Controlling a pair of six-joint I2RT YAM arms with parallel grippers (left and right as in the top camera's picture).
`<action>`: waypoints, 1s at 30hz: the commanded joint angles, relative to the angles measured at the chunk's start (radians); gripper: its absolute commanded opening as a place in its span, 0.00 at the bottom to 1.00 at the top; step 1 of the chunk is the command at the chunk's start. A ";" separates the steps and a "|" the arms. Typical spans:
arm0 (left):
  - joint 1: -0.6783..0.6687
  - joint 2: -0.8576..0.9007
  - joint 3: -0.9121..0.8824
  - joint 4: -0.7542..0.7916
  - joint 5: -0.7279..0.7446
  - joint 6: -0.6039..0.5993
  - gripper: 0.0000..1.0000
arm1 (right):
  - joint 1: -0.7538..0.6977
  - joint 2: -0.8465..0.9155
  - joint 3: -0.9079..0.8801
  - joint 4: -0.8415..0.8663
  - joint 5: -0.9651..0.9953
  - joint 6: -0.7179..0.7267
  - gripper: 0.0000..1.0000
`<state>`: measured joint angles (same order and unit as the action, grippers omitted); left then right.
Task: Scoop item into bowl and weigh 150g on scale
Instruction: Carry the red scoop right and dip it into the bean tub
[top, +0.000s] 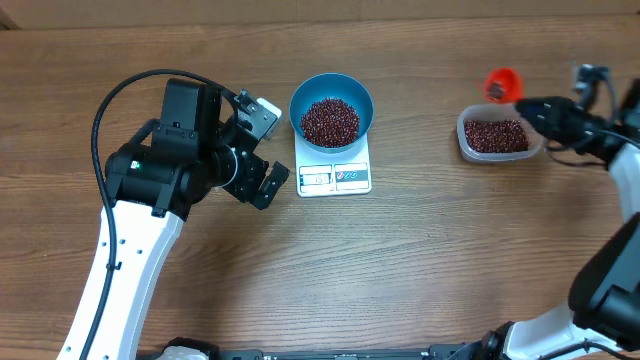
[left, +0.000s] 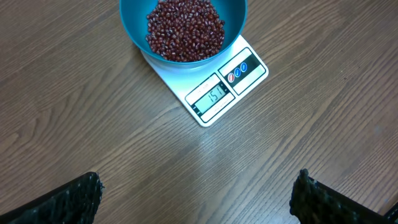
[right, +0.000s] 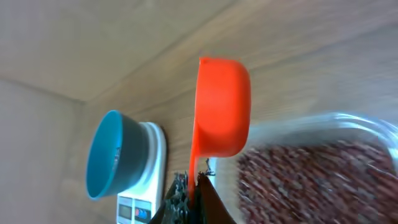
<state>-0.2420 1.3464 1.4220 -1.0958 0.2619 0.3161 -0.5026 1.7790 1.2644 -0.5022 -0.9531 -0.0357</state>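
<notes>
The blue bowl (top: 298, 100) sits on the white scale (top: 334, 177) and holds a pile of dark red-brown beans (top: 330, 121). In the left wrist view the bowl (left: 134, 34) and its beans (left: 185, 30) are at the top, and the scale (left: 214, 93) shows a three-digit reading. My left gripper (top: 265, 145) (left: 198, 180) hovers open and empty just left of the scale. My right gripper (top: 527, 106) (right: 196, 186) is shut on the handle of an orange scoop (top: 503, 84) (right: 221, 109), held tilted at the far edge of the clear tub.
A clear plastic tub (top: 466, 140) (right: 373, 127) with more beans (top: 494, 135) (right: 311, 180) stands at the right. The bowl (right: 115, 155) and scale (right: 157, 168) also show in the right wrist view. Bare wooden table (top: 400, 270) lies in front.
</notes>
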 joint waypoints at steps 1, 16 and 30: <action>0.000 0.000 0.021 0.000 0.019 -0.009 1.00 | -0.029 -0.054 0.000 -0.069 0.005 -0.179 0.04; 0.000 0.000 0.021 0.000 0.019 -0.010 1.00 | 0.088 -0.164 0.000 -0.188 0.608 -0.287 0.03; 0.000 0.000 0.021 0.000 0.019 -0.010 1.00 | 0.267 -0.169 0.000 -0.205 0.921 -0.287 0.04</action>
<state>-0.2420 1.3464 1.4220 -1.0958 0.2619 0.3157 -0.2611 1.6390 1.2640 -0.7090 -0.1299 -0.3153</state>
